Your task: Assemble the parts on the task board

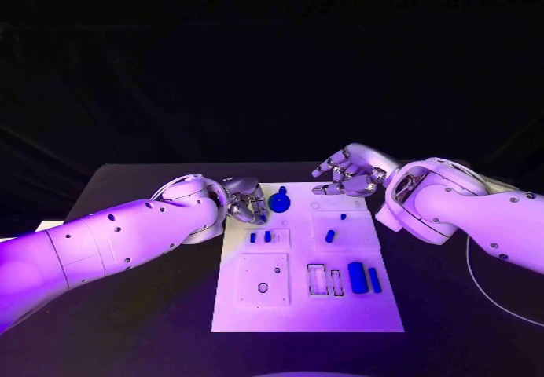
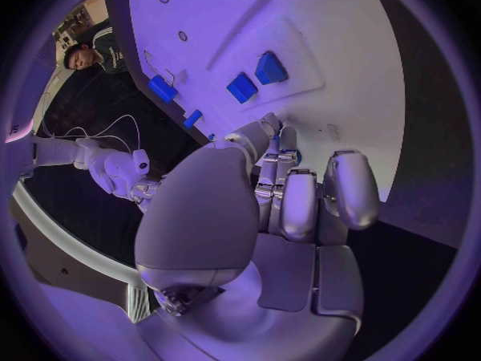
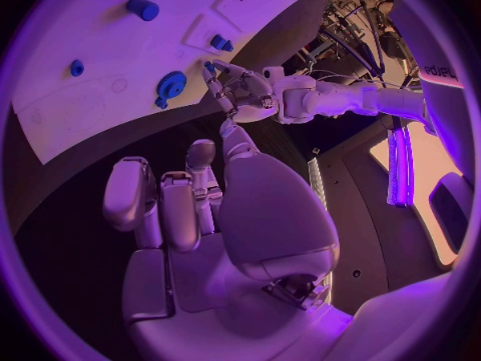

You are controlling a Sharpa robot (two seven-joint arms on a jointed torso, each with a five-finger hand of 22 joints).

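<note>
Black bench carries white task board [image 1: 306, 314]; left hand [image 1: 245, 199] fingers curled beside blue gear [image 1: 280, 202], grip indeterminate; right hand [image 1: 354, 174] fingers loosely spread, empty.

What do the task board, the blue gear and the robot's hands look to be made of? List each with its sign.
Task board: looks like white matte plastic, flat and evenly lit, with shallow recessed pockets.
Blue gear: likely moulded or printed plastic, solid uniform blue with a toothed rim showing in the right wrist view.
Left hand and right hand: silvery shells with soft highlights; painted plastic or metal, cannot tell.
</note>
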